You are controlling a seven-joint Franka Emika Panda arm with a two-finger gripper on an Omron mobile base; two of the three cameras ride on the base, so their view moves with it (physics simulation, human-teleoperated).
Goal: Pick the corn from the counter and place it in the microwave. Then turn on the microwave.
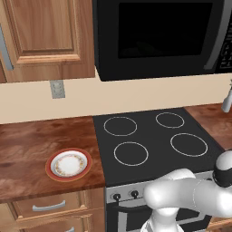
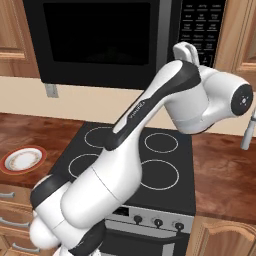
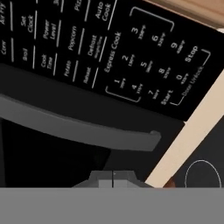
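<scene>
The clenched, empty pincer faces the large black microwave, door shut, by its curved grey handle; the button panel reads "Express Cook", "Popcorn", "Start", "Stop".

The microwave runs off the top and right edges of the left base view, and its dark window hides whatever sits inside. In the right base view the arm covers part of the stovetop. On the button panel, the smaller labels are too blurred to read.
</scene>
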